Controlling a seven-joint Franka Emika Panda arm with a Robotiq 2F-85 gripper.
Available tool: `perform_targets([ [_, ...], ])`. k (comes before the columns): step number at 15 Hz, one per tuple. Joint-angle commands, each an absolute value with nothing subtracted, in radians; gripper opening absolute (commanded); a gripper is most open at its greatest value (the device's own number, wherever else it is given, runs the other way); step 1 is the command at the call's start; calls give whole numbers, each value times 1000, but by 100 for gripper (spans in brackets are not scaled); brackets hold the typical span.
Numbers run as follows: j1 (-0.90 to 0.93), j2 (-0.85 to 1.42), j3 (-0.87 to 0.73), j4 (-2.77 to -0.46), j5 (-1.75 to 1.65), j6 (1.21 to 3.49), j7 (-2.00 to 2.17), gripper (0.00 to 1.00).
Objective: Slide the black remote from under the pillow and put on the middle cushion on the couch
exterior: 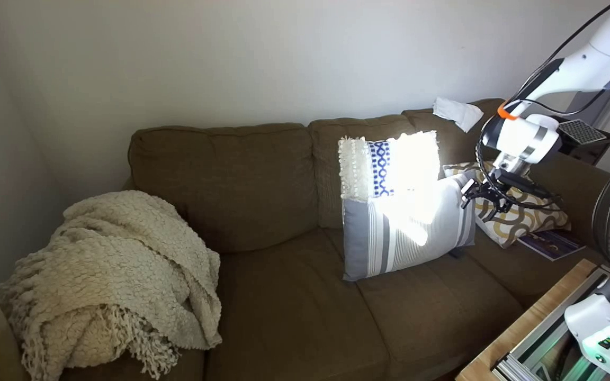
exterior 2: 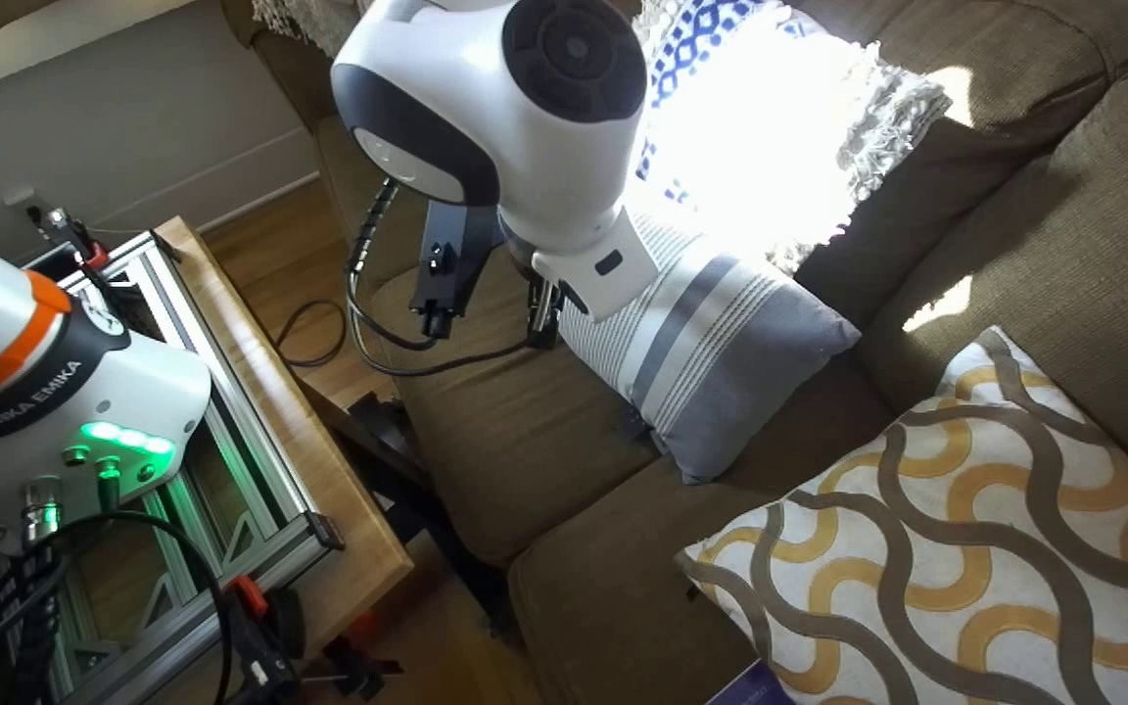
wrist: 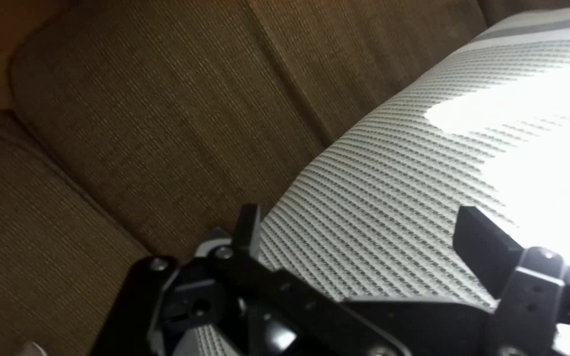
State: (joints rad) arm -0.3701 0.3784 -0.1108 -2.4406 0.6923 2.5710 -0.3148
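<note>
The black remote (exterior: 456, 253) is a small dark bar end sticking out from under the grey striped pillow; it also shows in an exterior view (exterior 2: 636, 425). Most of it is hidden, and I cannot make it out surely in the wrist view. The pillow (exterior: 405, 238) leans on the middle cushion (exterior: 432, 312) of the olive-brown couch (exterior: 220, 185). In the wrist view the pillow (wrist: 364, 198) fills the space beyond my gripper (wrist: 359, 222). The gripper is open, with nothing between its fingers. It hangs at the pillow's side in an exterior view (exterior: 477, 205).
A fringed white-and-blue pillow (exterior: 382, 166) rests behind the striped one. A patterned yellow-and-brown pillow (exterior 2: 956, 548) and a purple book (exterior: 551, 243) lie on the end seat. A cream blanket (exterior: 119, 275) covers the far end. The robot's wooden table (exterior 2: 368, 548) stands before the couch.
</note>
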Motion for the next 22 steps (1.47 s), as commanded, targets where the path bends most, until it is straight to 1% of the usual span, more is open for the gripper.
perform_targets([
  [1, -407, 472, -103, -2399, 819, 2619, -271, 100],
  [6, -409, 607, -101, -2311, 991, 2670, -179, 100],
  [10, -365, 703, -128, -2235, 1036, 2688, -18, 100],
  [11, -378, 642, -126, -2286, 1012, 2662, -86, 100],
  [18, -358, 706, -128, -2235, 1029, 2668, 15, 100],
  [22, -334, 701, -138, -2282, 1116, 2693, 159, 100],
])
